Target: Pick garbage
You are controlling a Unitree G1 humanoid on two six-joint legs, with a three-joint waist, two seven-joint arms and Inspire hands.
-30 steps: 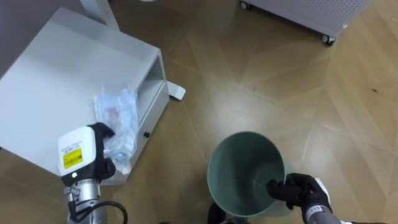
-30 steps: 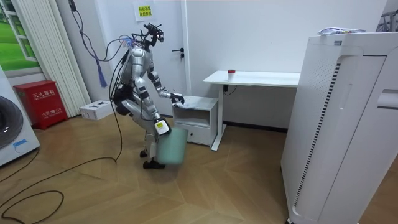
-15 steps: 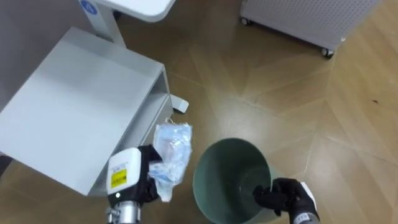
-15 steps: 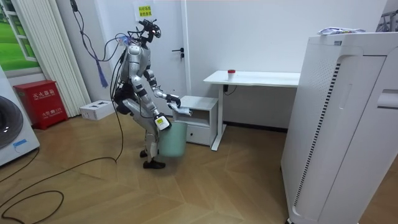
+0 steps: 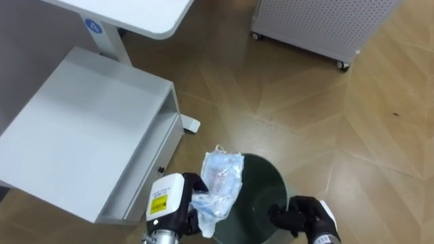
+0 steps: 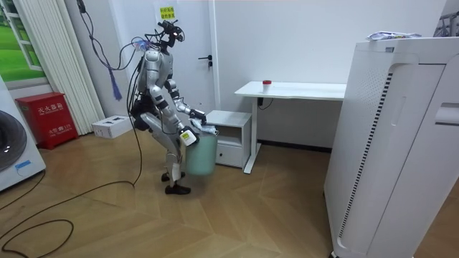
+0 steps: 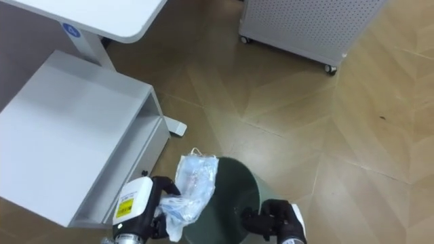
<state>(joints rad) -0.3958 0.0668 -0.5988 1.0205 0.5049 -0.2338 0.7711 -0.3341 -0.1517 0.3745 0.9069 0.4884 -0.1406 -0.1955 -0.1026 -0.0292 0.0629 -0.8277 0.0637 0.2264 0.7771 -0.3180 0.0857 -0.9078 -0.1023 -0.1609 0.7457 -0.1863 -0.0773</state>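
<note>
A crumpled clear plastic bag (image 5: 222,184) hangs over the left rim of a dark green bin (image 5: 263,196). My left hand (image 5: 194,215) is shut on the bag's lower part. My right hand (image 5: 300,218) is curled round the bin's right rim and holds the bin up in front of me. In the room view I stand bent forward beside a low white cabinet (image 6: 231,136), with the bin (image 6: 201,155) at hip height.
The low white cabinet (image 5: 81,129) with an open shelf stands at my left. A white desk (image 5: 132,10) rises behind it. A perforated white unit on castors (image 5: 319,27) stands at the far right. A tall white appliance (image 6: 401,143) fills the room view's right.
My left hand has carried the bag off the cabinet top and to the right, up to the bin's rim. The bin stayed in my right hand. The camera shifted.
</note>
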